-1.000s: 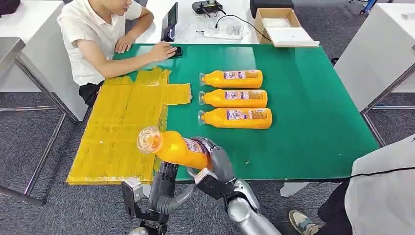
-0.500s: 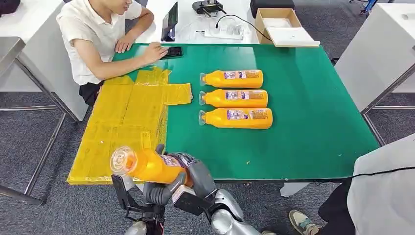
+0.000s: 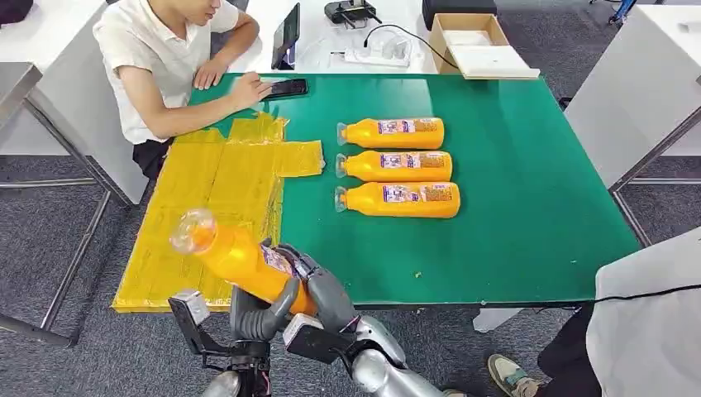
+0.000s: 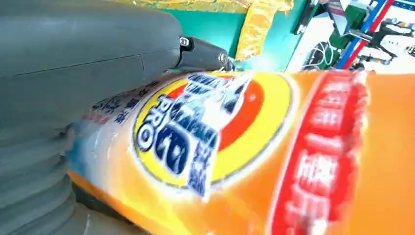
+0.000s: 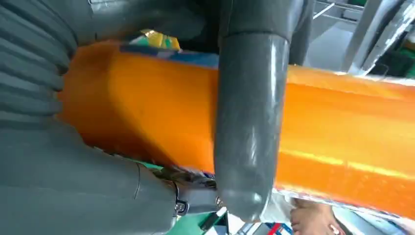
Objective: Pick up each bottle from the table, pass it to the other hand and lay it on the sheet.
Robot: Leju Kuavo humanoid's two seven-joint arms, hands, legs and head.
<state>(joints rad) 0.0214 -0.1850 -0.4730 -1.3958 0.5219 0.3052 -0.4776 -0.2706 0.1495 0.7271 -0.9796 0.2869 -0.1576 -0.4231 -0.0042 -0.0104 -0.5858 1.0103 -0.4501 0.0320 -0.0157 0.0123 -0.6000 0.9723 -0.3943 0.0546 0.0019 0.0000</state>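
Observation:
An orange bottle (image 3: 240,260) with a clear cap is held tilted above the near right corner of the yellow sheet (image 3: 207,198), cap end up and to the left. My left hand (image 3: 258,310) grips its lower body from below, and my right hand (image 3: 318,288) wraps it from the right. Seen from the left wrist, the bottle's label (image 4: 210,132) lies against my left hand (image 4: 78,68). From the right wrist, my right hand (image 5: 122,161) curls across the orange body (image 5: 342,122). Three more orange bottles (image 3: 398,165) lie side by side on the green table (image 3: 529,215).
A seated person (image 3: 157,66) leans on the table's far left corner, their hand beside a black phone (image 3: 288,87). A cardboard box (image 3: 471,41) and cables sit on the white desk behind. Another person (image 3: 645,331) stands at the near right.
My right hand has carried the bottle leftward from the table's front edge to above the sheet's near corner, my left hand has closed on it, and its cap end has tipped upward. The seated person's hand slid off the phone.

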